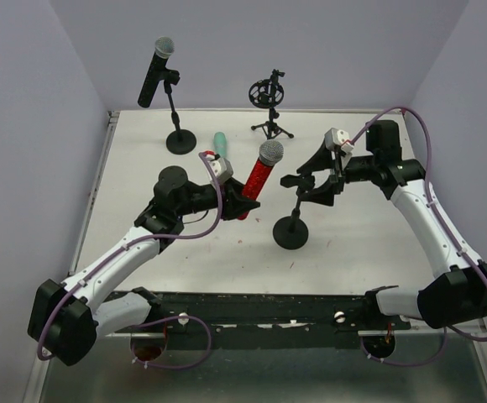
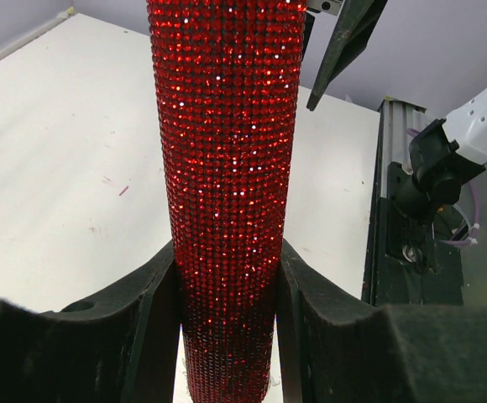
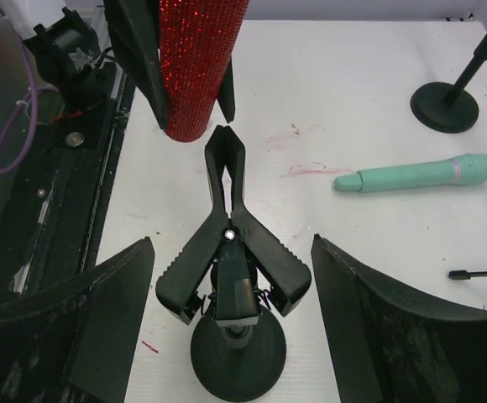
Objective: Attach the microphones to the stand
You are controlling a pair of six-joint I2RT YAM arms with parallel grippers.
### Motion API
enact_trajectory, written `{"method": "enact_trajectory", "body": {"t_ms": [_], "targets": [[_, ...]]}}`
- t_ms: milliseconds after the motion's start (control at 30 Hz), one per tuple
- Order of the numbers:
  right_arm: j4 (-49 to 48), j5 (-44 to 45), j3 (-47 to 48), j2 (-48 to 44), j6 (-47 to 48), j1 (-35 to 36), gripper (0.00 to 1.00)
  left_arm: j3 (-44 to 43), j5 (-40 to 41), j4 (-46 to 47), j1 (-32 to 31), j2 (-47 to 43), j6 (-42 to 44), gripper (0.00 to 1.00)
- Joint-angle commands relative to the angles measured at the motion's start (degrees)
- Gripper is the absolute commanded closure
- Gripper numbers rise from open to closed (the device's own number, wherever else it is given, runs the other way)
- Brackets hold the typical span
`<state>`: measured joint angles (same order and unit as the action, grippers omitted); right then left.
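Red microphone (image 1: 259, 178) hangs tilted over mid-table seen from above, its butt near the clip (image 1: 309, 180) of the near stand (image 1: 291, 233); the teal microphone (image 1: 219, 143) lies toward the far edge. At my left wrist, my left fingers (image 2: 143, 336) clamp the red barrel low down. At my right wrist, my right fingers (image 3: 101, 311) gape either side of the clip's handles, holding nothing: I'd squeeze those first, then feed the barrel in square

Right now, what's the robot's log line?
left gripper: shut on red microphone | right gripper: open around stand clip | black microphone: mounted | teal microphone: on table
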<state>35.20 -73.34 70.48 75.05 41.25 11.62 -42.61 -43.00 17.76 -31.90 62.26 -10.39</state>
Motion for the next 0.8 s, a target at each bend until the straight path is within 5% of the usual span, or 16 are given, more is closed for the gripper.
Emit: {"method": "enact_trajectory", "body": {"t_ms": [0, 467, 767], "targets": [[0.22, 0.56, 0.19, -1.92, 0.14, 0.16, 0.16, 0.86, 1.17, 4.3, -0.27, -2.32, -0.24, 1.0], [3.65, 4.52, 1.06, -2.8, 3.22, -0.19, 0.2, 0.86, 1.78, 3.77, -1.15, -1.62, 0.02, 1.0], [5.23, 3.64, 1.59, -2.8, 4.53, -0.28, 0.65, -0.1, 2.92, 5.0, -2.81, 1.37, 0.37, 1.0]]}}
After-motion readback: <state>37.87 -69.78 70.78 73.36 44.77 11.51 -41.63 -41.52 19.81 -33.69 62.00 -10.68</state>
